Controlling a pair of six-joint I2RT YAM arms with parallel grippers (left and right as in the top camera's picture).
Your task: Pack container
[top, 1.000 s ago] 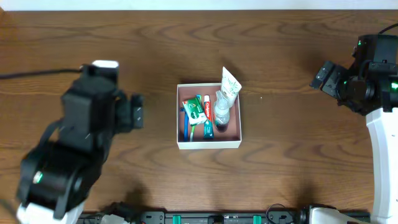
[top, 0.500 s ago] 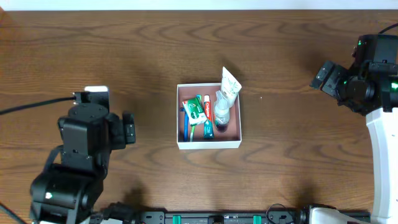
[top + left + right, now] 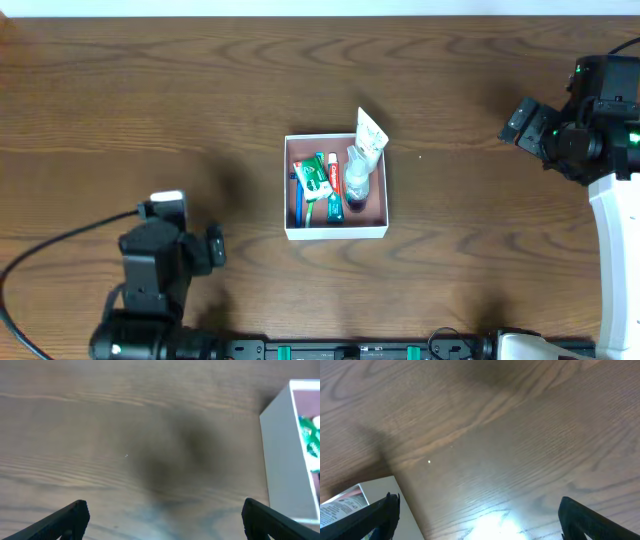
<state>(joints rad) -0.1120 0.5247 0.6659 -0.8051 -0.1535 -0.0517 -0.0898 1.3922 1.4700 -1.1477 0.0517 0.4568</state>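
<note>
Overhead, the container (image 3: 336,232) sits near the middle of the table (image 3: 450,80), a square shallow box with thin white walls and a reddish-brown floor. Toiletries lie side by side in it. A slim blue handle (image 3: 299,205) runs along the left wall, and just beside it is a green-and-white toothpaste pack (image 3: 313,177). Next comes a red-and-white tube (image 3: 334,186), then a clear bottle (image 3: 357,178) toward the right wall. A white tube with green print (image 3: 370,133) leans in the far right corner, its flat end poking out over the far wall. A patch of bare floor shows in the near right part of the box. The left arm (image 3: 150,275) is at the near left edge of the table, well apart from the box. In the left wrist view, the left hand (image 3: 165,520) hangs over bare wood with its two dark fingers spread wide and nothing between them. One white wall of the box, with a bit of green packaging inside, shows at the right edge of that view. The right arm (image 3: 575,130) is off at the far right of the table, also well apart from the box. In the right wrist view, the right hand (image 3: 480,520) is likewise spread wide and empty above the wood. A corner of the box and a printed label show at that view's lower left.
</note>
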